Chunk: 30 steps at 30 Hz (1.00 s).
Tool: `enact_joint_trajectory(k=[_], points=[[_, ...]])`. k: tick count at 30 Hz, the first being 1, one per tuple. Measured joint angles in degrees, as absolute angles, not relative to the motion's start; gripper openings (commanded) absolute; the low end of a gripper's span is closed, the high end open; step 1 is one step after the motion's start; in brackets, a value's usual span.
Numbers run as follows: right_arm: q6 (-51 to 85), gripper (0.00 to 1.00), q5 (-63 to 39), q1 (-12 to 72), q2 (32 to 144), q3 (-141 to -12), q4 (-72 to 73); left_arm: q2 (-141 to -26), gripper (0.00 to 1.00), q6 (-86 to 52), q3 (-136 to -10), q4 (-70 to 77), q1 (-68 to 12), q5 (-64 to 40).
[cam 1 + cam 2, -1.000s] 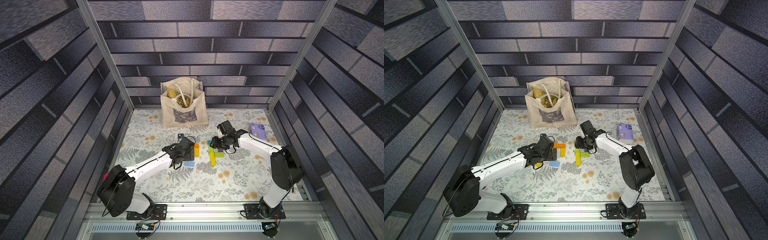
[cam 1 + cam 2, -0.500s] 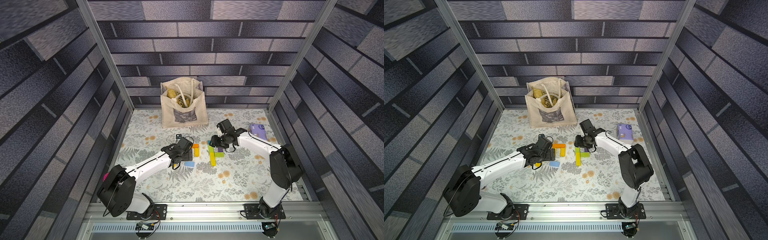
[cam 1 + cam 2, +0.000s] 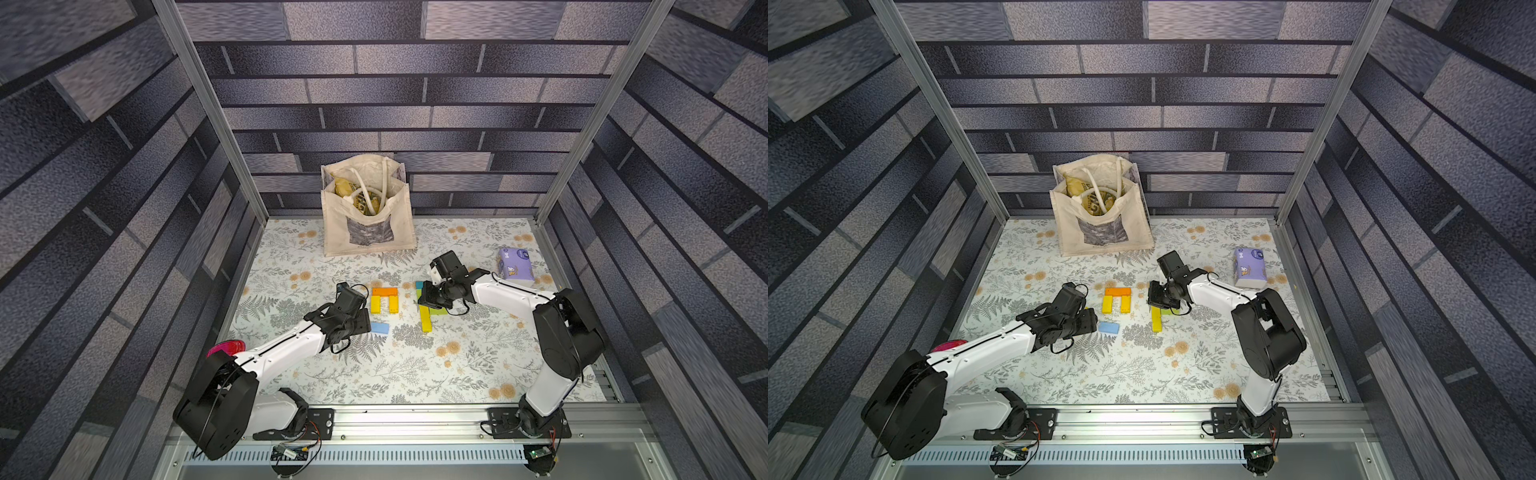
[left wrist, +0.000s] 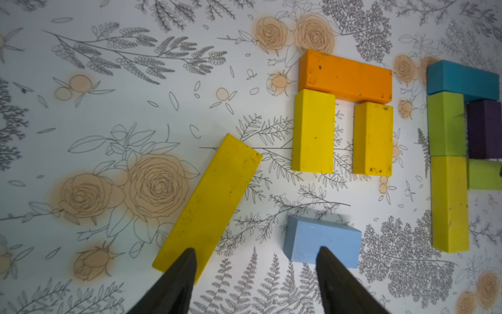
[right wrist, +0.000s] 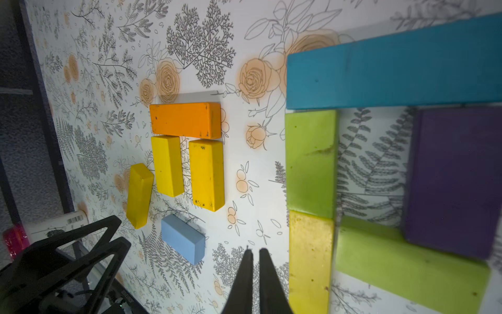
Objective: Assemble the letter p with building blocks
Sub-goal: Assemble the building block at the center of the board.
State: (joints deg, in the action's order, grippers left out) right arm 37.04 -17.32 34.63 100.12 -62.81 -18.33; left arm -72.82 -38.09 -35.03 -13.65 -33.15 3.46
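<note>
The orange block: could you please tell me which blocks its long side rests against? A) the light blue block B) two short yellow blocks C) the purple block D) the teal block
B: in the left wrist view the orange block lies across the ends of the two short yellow blocks, while the light blue block sits apart from it.

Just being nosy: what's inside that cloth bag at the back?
The tote bag stands open; white handles droop over gold packets inside. Anything deeper is hidden by them and the walls.
</note>
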Motion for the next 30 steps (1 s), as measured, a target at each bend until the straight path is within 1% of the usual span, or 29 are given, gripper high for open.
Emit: enact_joint_trajectory(k=[1, 2, 3, 5, 7, 9, 11, 12, 23, 30], points=[[37.7, 0.04, -17.8, 35.5, 100.1, -62.3, -17.6, -73.1, 0.48, -38.0, -34.8, -12.2, -33.1, 2.3], [38.4, 0.02, -18.3, 36.3, 100.1, -61.6, -16.7, -73.3, 0.44, -38.1, -34.7, -10.9, -33.1, 1.3], [39.2, 0.0, -18.8, 37.1, 100.1, -60.9, -15.9, -73.7, 0.41, -37.9, -34.6, -9.1, -33.1, 0.2], [40.7, 0.0, -19.9, 38.2, 100.1, -59.5, -14.5, -74.4, 0.35, -37.9, -34.5, -6.7, -33.1, -1.3], [42.5, 0.0, -21.1, 39.4, 100.1, -58.4, -13.1, -75.4, 0.2, -37.8, -34.5, -4.7, -33.1, -2.5], [43.7, 0.0, -21.9, 40.1, 100.2, -58.2, -12.3, -76.6, 0.08, -37.8, -34.5, -3.8, -33.1, -3.0], [44.7, 0.0, -22.6, 40.7, 100.5, -58.2, -11.2, -77.8, 0.02, -37.9, -34.5, -3.8, -33.1, -3.1], [45.2, 0.0, -23.0, 41.0, 100.7, -58.2, -10.7, -78.3, 0.0, -37.9, -34.5, -3.8, -33.1, -3.0], [49.6, 0.0, -26.6, 42.9, 106.3, -58.8, -9.1, -78.5, 0.0, -38.1, -33.4, -5.1, -33.1, -1.2], [50.6, 0.0, -28.0, 43.7, 107.0, -58.9, -8.6, -79.2, 0.0, -38.1, -32.6, -4.8, -33.3, -1.4]])
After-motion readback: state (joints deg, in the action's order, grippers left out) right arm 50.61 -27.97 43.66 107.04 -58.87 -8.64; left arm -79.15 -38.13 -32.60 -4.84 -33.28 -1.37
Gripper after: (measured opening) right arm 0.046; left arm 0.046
